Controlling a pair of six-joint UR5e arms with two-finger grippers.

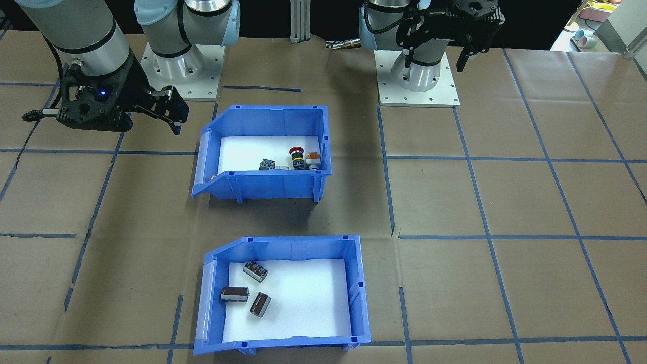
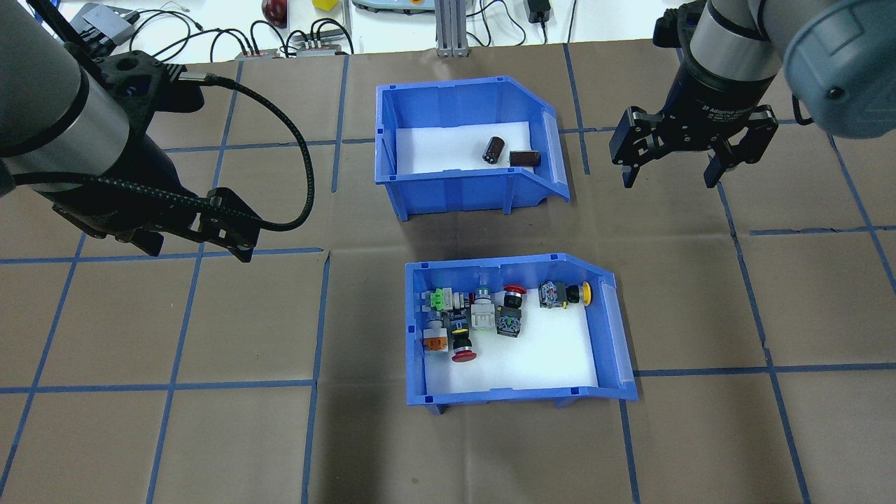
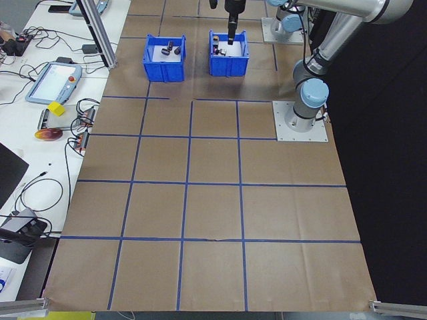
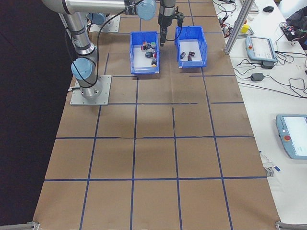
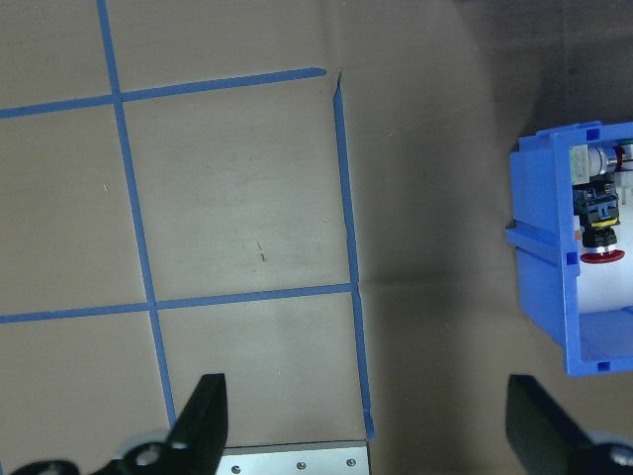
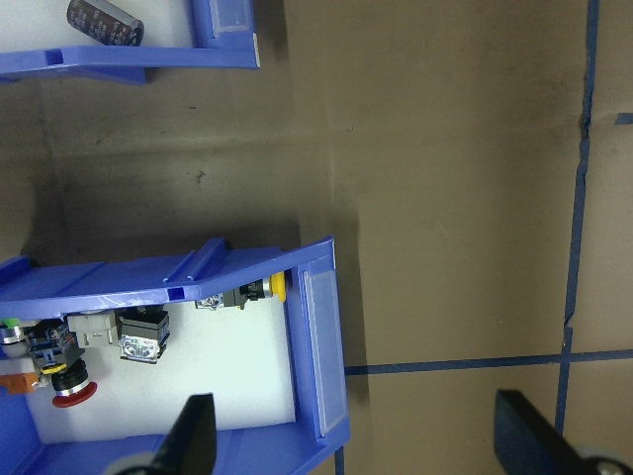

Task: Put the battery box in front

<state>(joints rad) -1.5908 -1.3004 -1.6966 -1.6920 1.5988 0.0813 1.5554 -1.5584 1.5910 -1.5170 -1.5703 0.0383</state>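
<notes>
The battery box (image 2: 469,157) sits on the far side of the worktop (image 2: 175,420), behind the button bin (image 2: 514,329), its sloped mouth facing the robot's right. The right tool (image 2: 668,171) hangs released high above the table, by the button bin's sloped end. The left tool (image 2: 199,241), also released, hovers well apart beyond the opposite wall.

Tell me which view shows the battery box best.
The exterior front-facing view: the battery box sits nearest, its whole liner and all three batteries visible. The overhead exterior view shows only two batteries behind its near wall. The side views show it small and far. The right wrist view catches one corner; the left wrist view misses it.
</notes>
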